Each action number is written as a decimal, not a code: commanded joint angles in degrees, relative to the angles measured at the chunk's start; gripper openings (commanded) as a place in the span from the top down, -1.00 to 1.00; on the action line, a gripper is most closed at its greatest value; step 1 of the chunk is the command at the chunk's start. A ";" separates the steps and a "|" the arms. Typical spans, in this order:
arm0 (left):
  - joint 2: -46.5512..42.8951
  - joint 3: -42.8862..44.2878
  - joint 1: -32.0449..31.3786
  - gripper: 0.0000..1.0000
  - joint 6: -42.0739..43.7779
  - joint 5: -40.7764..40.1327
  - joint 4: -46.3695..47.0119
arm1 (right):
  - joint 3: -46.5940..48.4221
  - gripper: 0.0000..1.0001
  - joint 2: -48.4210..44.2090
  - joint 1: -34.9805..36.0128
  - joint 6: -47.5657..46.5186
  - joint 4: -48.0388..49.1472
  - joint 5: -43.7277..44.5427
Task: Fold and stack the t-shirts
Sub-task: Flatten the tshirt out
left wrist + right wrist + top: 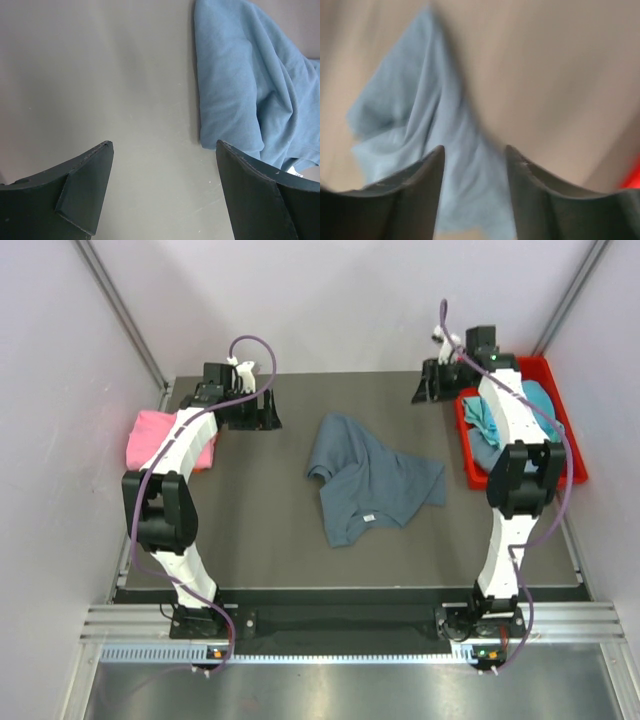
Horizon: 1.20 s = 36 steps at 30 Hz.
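Observation:
A slate-blue t-shirt [368,480] lies crumpled and unfolded in the middle of the dark table. It also shows in the left wrist view [250,85] and, blurred, in the right wrist view [420,130]. My left gripper [262,412] is open and empty at the back left, above bare table left of the shirt. My right gripper [432,385] is open and empty at the back right, apart from the shirt. A folded pink t-shirt [158,437] lies at the left table edge. More t-shirts, teal [482,415] and blue, lie in a red bin [560,390].
The red bin stands at the table's right edge, under my right arm. Light walls close in on the left, back and right. A metal rail [350,625] runs along the near edge by the arm bases.

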 commanded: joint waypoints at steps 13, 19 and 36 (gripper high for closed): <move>-1.62 0.35 -0.07 -0.77 -0.54 1.33 1.36 | -45.45 -0.26 -16.90 -0.97 10.34 -5.57 -3.08; -1.88 0.62 -0.06 -0.77 -0.02 0.72 0.74 | -50.91 -0.27 -15.67 -0.97 12.10 -4.60 -3.79; -2.14 0.44 -0.06 -0.78 0.95 -0.86 0.22 | -38.17 0.43 -3.10 1.40 10.17 -2.76 -0.80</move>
